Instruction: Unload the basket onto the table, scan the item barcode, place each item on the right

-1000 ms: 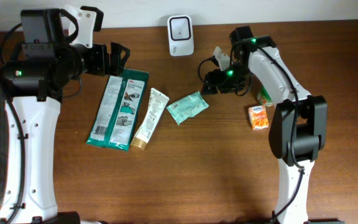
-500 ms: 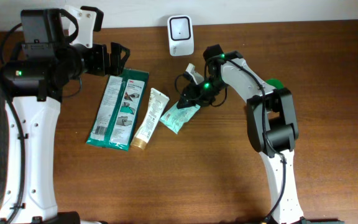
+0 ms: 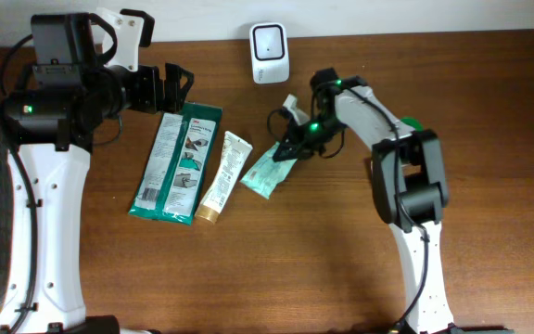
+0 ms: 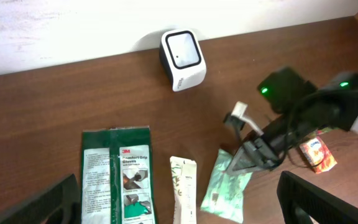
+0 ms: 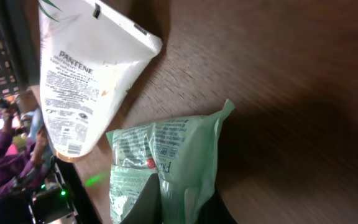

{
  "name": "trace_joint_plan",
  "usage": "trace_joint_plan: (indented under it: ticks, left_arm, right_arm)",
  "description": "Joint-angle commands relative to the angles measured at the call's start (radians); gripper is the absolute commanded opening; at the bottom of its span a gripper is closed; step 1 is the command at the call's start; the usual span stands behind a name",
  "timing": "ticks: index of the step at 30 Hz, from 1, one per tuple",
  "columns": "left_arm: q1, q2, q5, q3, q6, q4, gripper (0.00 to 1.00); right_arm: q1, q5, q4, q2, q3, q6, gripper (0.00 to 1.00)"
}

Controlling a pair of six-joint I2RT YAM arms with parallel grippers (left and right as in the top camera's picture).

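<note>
**Pouch pinched by the right arm; presentation to the scanner not yet made**

Finding: the right end effector [image 3: 286,151] is fully closed on the upper corner of the pale green pouch [image 3: 267,171]. The pouch lies near the middle of the tabletop [image 3: 489,241], just beside the Pantene tube [image 3: 222,176]. The left end effector [image 3: 176,86] hangs spread wide and empty near the far-left corner, over the top end of the 3M pack [image 3: 176,162].

Recommendation: the grip is only on a corner, so I judge the pouch will droop and swing. I would lift slowly, clear of the tube, then carry it to the barcode scanner [image 3: 270,40] at the middle of the far edge. There I would turn the printed face square to the scanner's window and hold it steady.

View comparison: the right wrist view most closely shows the fingers biting the pouch edge and its print, but I cannot pick out a barcode there. The left wrist view shows an orange carton [image 4: 316,154] that the arm hides from overhead. Only the overhead and left wrist views show the scanner.
</note>
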Motion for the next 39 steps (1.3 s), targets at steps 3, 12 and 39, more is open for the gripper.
trace_joint_plan:
  ticks: [3, 12, 39]
  left_arm:
    - [-0.001, -0.007, 0.005, 0.010, 0.020, 0.001, 0.99]
    - [-0.001, -0.007, 0.005, 0.010, 0.020, 0.001, 0.99]
    - [-0.348, 0.547, 0.063, -0.021, -0.461, 0.214, 0.00]
  right_arm:
    - [-0.059, 0.238, -0.006, -0.233, 0.016, 0.102, 0.04]
    - [-0.058, 0.360, 0.005, -0.253, 0.013, 0.222, 0.04]
    - [-0.137, 0.299, 0.209, -0.262, -0.238, 0.222, 0.55]
